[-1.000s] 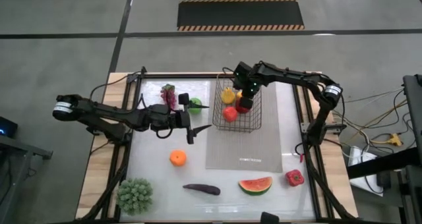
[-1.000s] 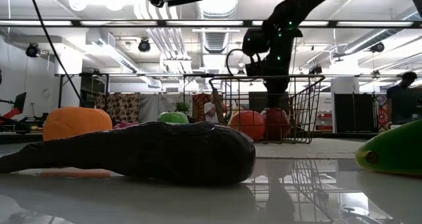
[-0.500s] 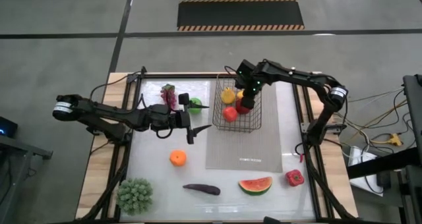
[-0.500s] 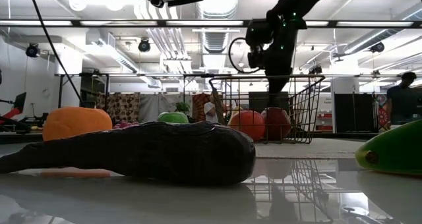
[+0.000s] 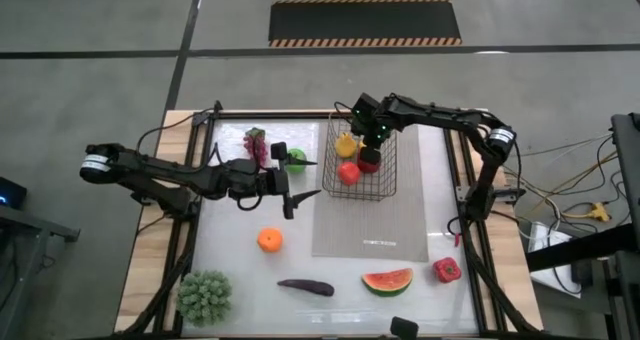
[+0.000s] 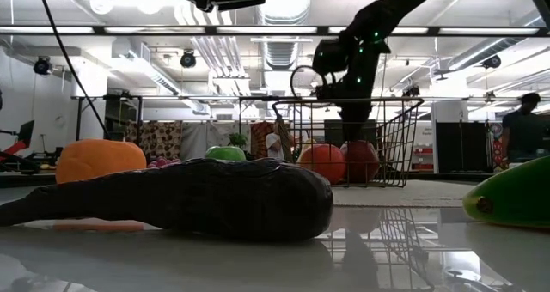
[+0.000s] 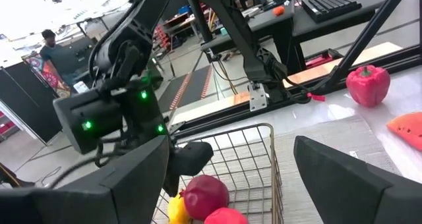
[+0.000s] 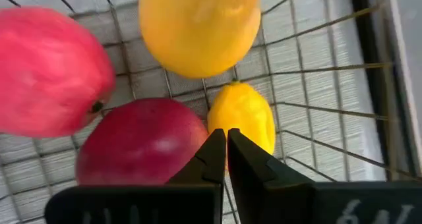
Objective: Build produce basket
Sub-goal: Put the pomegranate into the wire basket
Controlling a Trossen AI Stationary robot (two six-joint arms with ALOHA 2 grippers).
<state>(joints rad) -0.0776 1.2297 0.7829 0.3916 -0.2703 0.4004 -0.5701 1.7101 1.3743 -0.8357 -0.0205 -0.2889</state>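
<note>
The black wire basket (image 5: 362,161) stands on the far end of the grey mat (image 5: 370,220). It holds a red apple (image 8: 53,72), a dark red fruit (image 8: 142,145), a yellow pear (image 8: 198,26) and a small yellow fruit (image 8: 245,113). My right gripper (image 5: 370,132) is shut and points down into the basket. My left gripper (image 5: 306,178) is open and empty, beside the green apple (image 5: 296,158). The grapes (image 5: 256,140), orange (image 5: 269,239), eggplant (image 5: 306,287), watermelon slice (image 5: 387,280) and red pepper (image 5: 447,270) lie on the table. My right gripper's shut fingertips (image 8: 217,145) point down over the seam between the dark red fruit and the small yellow fruit in the basket. I cannot tell whether they touch either.
A green bushy vegetable (image 5: 205,296) lies at the near left corner. The eggplant (image 6: 198,202) fills the front of the low view. The near half of the mat is bare. A person (image 7: 56,49) stands in the room beyond the table.
My right gripper has swung a little toward the table's right edge over the basket and then back toward the left, staying shut. The fruits in the basket have kept their places.
</note>
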